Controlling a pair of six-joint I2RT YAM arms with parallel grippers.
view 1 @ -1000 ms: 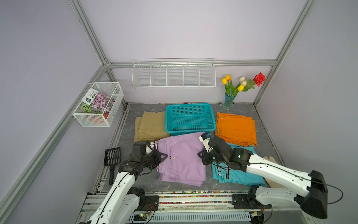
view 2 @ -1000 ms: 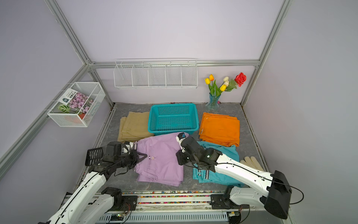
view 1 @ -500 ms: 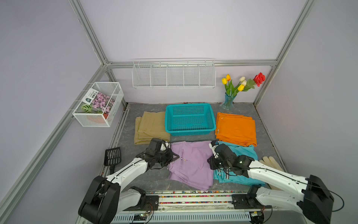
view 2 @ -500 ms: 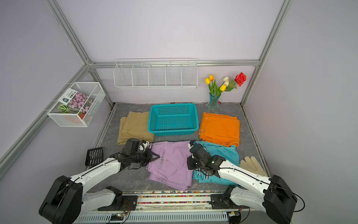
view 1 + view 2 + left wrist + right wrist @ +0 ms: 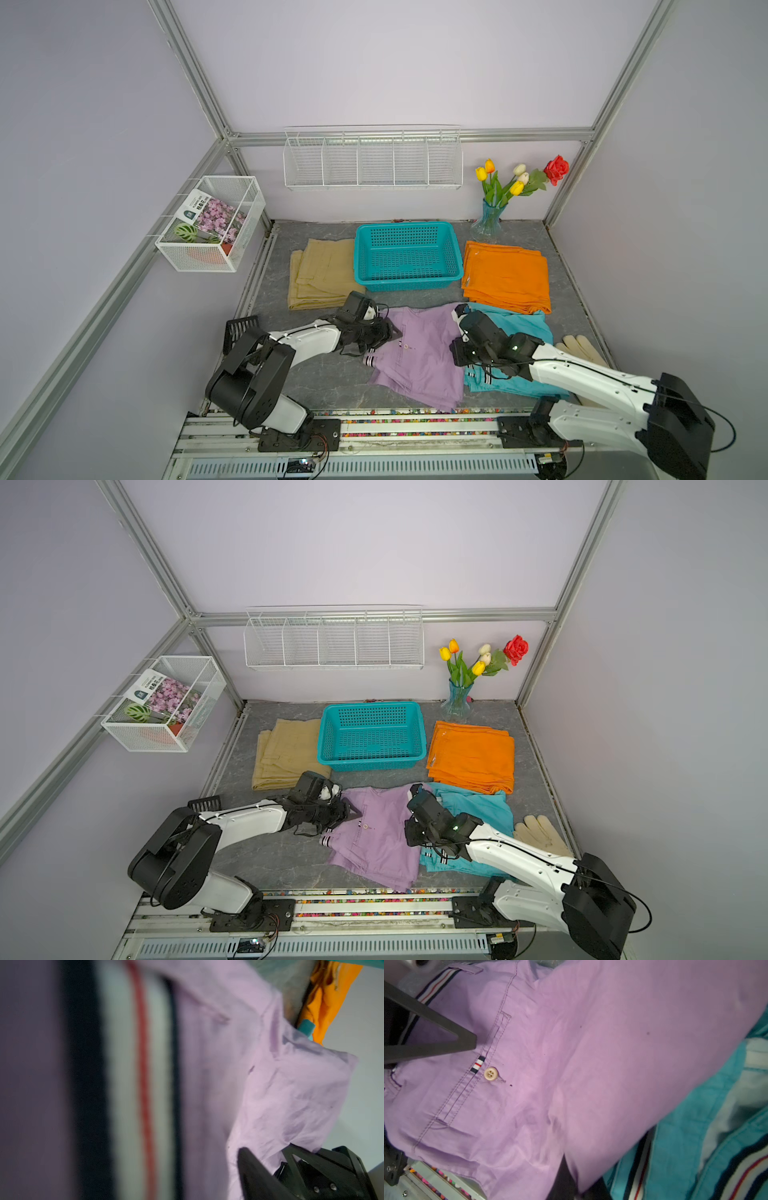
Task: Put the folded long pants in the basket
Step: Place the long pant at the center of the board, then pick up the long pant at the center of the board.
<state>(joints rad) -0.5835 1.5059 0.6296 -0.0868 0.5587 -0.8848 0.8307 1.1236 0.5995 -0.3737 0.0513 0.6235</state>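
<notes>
The basket (image 5: 360,253) is empty. The lilac pants (image 5: 419,361) lie flat just in front of it, not touching — their long side points away from the basket, a bit slanted, and the basket's long side goes across. I think they must turn to fit. The left gripper (image 5: 388,332) sits at one side edge, nearer the basket — I cannot tell if it is wide. The right gripper (image 5: 457,353) is pinched shut on the other edge.
</notes>
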